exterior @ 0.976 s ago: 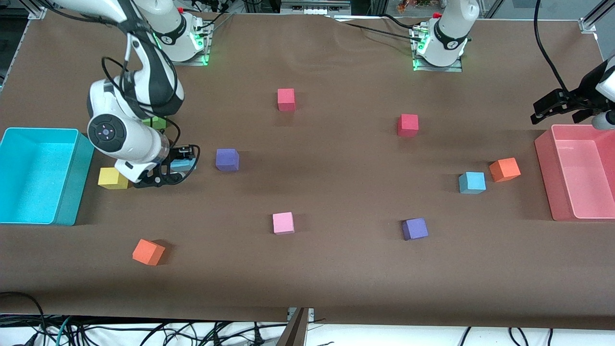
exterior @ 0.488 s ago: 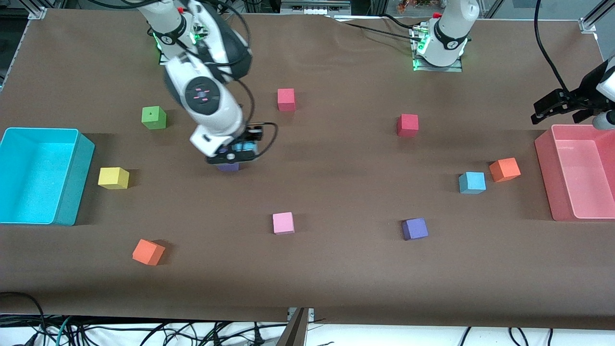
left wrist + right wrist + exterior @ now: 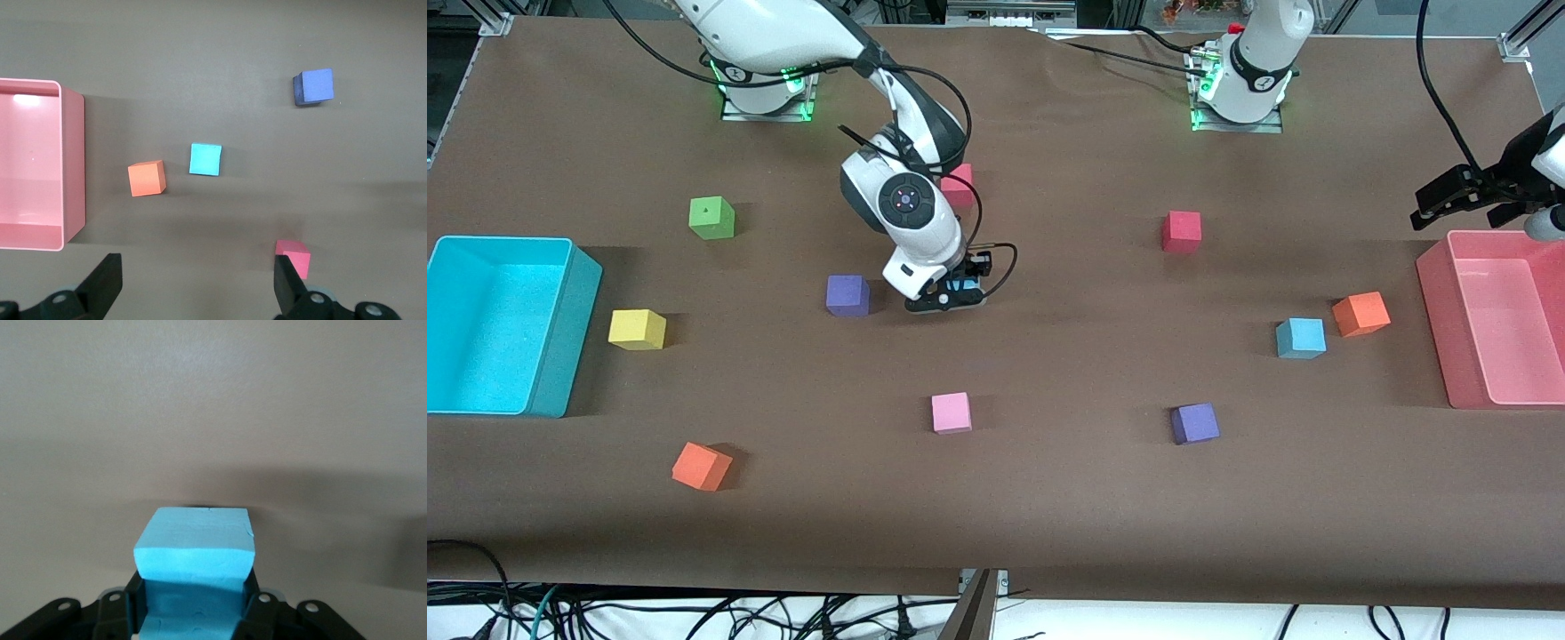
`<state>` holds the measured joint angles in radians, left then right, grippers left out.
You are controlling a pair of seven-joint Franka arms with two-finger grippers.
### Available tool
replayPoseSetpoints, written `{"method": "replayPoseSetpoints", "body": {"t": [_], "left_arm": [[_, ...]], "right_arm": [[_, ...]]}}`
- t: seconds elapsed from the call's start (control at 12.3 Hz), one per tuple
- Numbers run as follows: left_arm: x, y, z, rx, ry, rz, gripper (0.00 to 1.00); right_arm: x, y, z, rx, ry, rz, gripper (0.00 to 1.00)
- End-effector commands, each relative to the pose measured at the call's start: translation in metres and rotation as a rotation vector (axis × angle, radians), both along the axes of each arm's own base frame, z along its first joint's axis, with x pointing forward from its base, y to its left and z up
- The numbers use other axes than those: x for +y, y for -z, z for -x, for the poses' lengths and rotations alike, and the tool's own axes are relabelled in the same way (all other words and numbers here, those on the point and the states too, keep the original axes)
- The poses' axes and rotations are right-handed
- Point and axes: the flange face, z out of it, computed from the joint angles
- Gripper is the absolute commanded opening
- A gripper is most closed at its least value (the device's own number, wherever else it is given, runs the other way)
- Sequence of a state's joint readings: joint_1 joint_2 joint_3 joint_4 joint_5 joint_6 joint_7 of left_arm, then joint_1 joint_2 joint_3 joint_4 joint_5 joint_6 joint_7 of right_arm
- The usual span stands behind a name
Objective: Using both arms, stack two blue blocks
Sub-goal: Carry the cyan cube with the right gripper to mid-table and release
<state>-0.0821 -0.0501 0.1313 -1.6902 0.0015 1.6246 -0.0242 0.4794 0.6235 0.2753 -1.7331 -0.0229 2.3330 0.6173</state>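
My right gripper (image 3: pixel 951 298) is shut on a sky-blue block (image 3: pixel 963 286) and holds it above the brown table, beside a purple cube (image 3: pixel 847 295). The block fills the space between the jaws in the right wrist view (image 3: pixel 197 553). The second sky-blue block (image 3: pixel 1300 338) lies on the table toward the left arm's end, beside an orange cube (image 3: pixel 1360 314); it shows in the left wrist view (image 3: pixel 205 159). My left gripper (image 3: pixel 1458 203) is open and empty, raised above the edge of the pink bin (image 3: pixel 1432 293), and waits there.
A cyan bin (image 3: pixel 560 338) stands at the right arm's end. Loose cubes lie about: green (image 3: pixel 711 218), yellow (image 3: pixel 637 329), orange (image 3: pixel 702 466), pink (image 3: pixel 951 412), purple (image 3: pixel 1194 423), red (image 3: pixel 1181 231) and a red one (image 3: pixel 962 182) partly hidden by the right arm.
My right gripper lifted the sky-blue block from beside the yellow cube and carried it toward the table's middle, past the purple cube. The left arm has not moved.
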Motion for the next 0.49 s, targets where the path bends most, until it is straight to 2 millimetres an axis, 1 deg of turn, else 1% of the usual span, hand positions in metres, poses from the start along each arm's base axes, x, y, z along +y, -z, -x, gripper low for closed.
{"method": "replayPoseSetpoints", "body": {"t": [0.0, 0.16, 0.24, 0.33, 0.41], "left_arm": [[0.003, -0.002, 0.001, 0.006, 0.014, 0.013, 1.00], [0.003, -0.002, 0.001, 0.006, 0.014, 0.013, 1.00], [0.003, -0.002, 0.000, 0.008, 0.014, 0.014, 1.00], [0.002, 0.001, 0.000, 0.011, 0.016, 0.013, 1.00], [0.002, 0.001, 0.000, 0.013, 0.016, 0.013, 1.00]], "right_arm": [[0.006, 0.001, -0.002, -0.030, -0.016, 0.013, 0.21], [0.011, 0.010, 0.004, -0.024, -0.019, 0.025, 0.26], [0.009, 0.014, 0.002, -0.024, 0.020, 0.038, 0.31], [0.012, 0.014, 0.002, -0.025, 0.048, 0.039, 0.55], [0.013, 0.013, 0.002, -0.027, 0.050, 0.037, 1.00]]}}
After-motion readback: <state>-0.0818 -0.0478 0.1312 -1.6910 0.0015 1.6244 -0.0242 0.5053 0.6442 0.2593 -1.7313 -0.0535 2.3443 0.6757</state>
